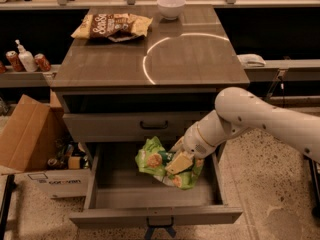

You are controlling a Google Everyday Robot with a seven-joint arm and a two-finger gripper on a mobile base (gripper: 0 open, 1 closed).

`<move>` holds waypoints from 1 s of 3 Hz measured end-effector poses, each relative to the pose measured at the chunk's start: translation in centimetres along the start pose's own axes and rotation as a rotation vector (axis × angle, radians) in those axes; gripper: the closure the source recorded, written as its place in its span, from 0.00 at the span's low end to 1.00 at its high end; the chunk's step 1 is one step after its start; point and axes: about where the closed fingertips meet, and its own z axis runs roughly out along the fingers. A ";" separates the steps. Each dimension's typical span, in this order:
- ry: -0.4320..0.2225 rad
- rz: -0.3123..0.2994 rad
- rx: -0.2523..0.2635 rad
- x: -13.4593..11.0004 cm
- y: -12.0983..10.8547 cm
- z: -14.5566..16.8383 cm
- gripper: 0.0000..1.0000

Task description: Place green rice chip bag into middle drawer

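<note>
The green rice chip bag [159, 160] is crinkled and sits inside the open middle drawer [155, 215], toward its right half and just above the grey floor. My gripper [179, 162] reaches down from the right on the white arm [260, 121] and is shut on the bag's right side. One tan finger [176, 164] lies across the bag. The drawer is pulled far out below the cabinet, and its front panel faces me.
Above the open drawer is a shut drawer front with a black bar handle [154, 125]. On the cabinet top lie a tan-and-brown chip bag [111, 26] and a white bowl [171, 6]. A cardboard box [27, 136] stands at the left, with cans and a bottle [25, 59] on a shelf.
</note>
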 end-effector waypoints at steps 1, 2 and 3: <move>0.034 0.005 0.085 2.7 -3.3 0.4 1.00; 0.082 0.008 0.173 3.9 -5.6 0.8 1.00; 0.091 0.035 0.264 4.1 -6.9 1.7 1.00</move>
